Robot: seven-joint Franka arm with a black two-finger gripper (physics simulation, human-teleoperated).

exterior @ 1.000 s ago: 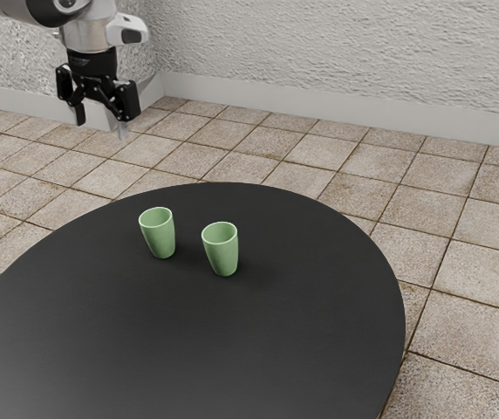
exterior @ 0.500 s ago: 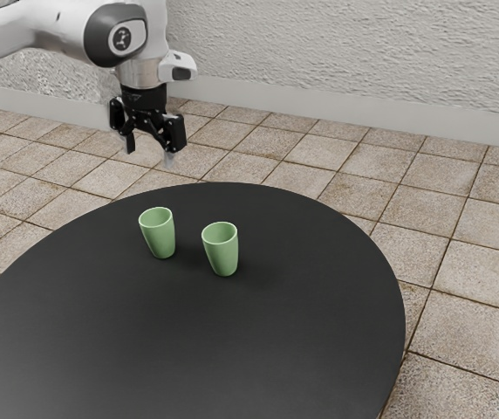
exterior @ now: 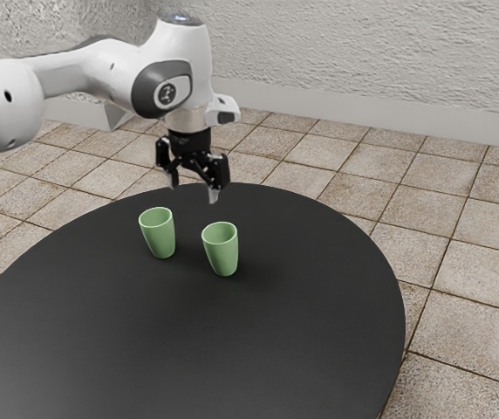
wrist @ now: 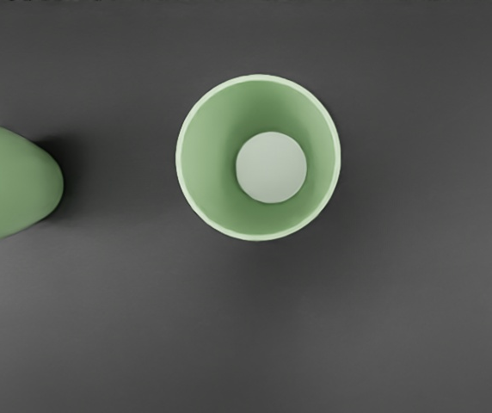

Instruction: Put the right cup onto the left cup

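Note:
My gripper (exterior: 194, 188) hangs above the cups in the exterior view, open, its fingers apart with nothing between them. Below it, two matching green cups stand upright on the table: one cup (exterior: 160, 236) toward the exterior view's left, the other cup (exterior: 222, 252) toward its right, with a small gap between them. Looking down in the wrist view, I see into one open green cup (wrist: 207, 163) near the middle, and part of another green cup (wrist: 27, 185) at the edge. Which is which there, I cannot tell.
The cups stand on a round black table (exterior: 206, 349), whose curved edge runs near them on the far side. Beyond it lie the tiled floor (exterior: 459, 227) and a white textured wall (exterior: 363, 52).
The arm has swung toward the exterior view's right and my gripper has come lower, from out beyond the table to above the cups. Both cups stay where they were.

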